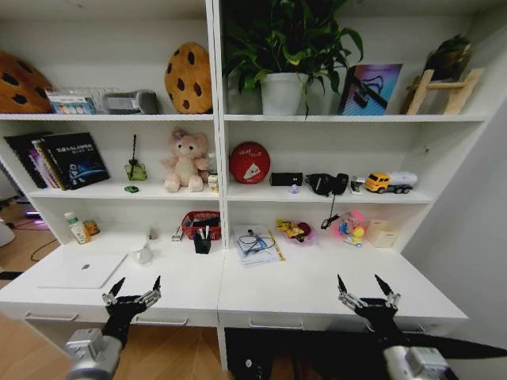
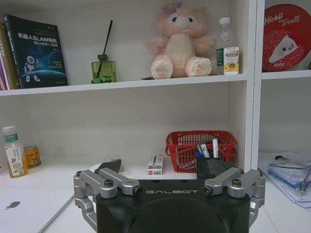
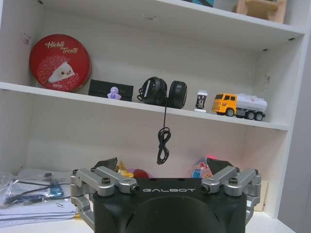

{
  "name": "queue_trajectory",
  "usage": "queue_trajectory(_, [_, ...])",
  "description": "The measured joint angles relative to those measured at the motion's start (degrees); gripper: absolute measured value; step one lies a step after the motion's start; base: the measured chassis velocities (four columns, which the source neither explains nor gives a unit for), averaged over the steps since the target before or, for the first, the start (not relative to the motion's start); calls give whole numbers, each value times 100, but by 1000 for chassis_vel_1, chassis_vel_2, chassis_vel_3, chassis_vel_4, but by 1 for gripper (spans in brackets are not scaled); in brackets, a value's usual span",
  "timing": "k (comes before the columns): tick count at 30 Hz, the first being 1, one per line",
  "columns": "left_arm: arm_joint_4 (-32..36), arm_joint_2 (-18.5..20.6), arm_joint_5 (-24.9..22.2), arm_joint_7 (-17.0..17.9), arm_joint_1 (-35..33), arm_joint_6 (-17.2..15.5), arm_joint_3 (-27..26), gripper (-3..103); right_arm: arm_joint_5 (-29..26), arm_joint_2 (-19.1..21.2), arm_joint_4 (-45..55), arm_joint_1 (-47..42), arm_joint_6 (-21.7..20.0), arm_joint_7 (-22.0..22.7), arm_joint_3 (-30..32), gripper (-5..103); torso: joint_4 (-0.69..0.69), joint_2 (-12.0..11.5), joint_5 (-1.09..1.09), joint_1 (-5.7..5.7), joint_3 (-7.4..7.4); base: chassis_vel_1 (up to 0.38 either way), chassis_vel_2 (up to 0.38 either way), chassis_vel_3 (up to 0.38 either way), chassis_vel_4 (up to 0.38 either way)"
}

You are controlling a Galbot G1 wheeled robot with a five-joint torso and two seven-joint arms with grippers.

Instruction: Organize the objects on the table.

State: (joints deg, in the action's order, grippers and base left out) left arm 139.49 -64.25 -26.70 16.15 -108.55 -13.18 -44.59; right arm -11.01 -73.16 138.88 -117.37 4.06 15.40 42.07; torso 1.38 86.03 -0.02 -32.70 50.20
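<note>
On the white table (image 1: 317, 281) a shut silver laptop (image 1: 83, 269) lies at the left. Behind it stands a small green-labelled bottle (image 1: 76, 228), which the left wrist view shows too (image 2: 13, 152). A black holder with pens (image 1: 203, 242) stands mid-table in front of a red basket (image 1: 202, 224). My left gripper (image 1: 135, 290) hovers open over the table's front edge, right of the laptop, holding nothing. My right gripper (image 1: 367, 286) is open and empty over the front edge at the right. Both wrist views face the shelves.
A white cup (image 1: 142, 253), a clear folder of papers (image 1: 257, 243), a pink tray of small items (image 1: 295, 230), colourful toys (image 1: 351, 228) and a beige box (image 1: 383, 234) line the back of the table. Shelves above hold books, a plush bunny and a red tin.
</note>
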Motion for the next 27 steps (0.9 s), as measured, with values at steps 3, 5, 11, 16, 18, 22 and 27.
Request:
queue_trajectory(3, [0,0,0,0,0,0,0,100,62,-163,142,-127,89,88,-29,100,0,0,1,-1,0,0,0,0,0])
queue_trajectory(5, [0,0,0,0,0,0,0,100,62,-190,200,-159,70,108,-15,100,-1,0,1,-1,0,0,0,0,0])
queue_trajectory(11, [0,0,0,0,0,0,0,100,86,-193,277,-165,-114,167,76,100,-1,0,2,-1,1,0,0,0,0])
queue_trajectory(16, [0,0,0,0,0,0,0,100,83,-179,277,-148,-135,169,79,100,-1,0,2,-1,1,0,0,0,0])
queue_trajectory(18, [0,0,0,0,0,0,0,100,80,-175,272,-142,-136,170,79,100,-1,0,2,-1,1,0,0,0,0])
queue_trajectory(22, [0,0,0,0,0,0,0,100,76,-169,265,-136,-137,169,79,100,-1,-1,2,-1,1,0,0,0,0])
queue_trajectory(27, [0,0,0,0,0,0,0,100,68,-163,255,-129,-138,169,76,100,0,-1,2,-1,1,0,0,0,0])
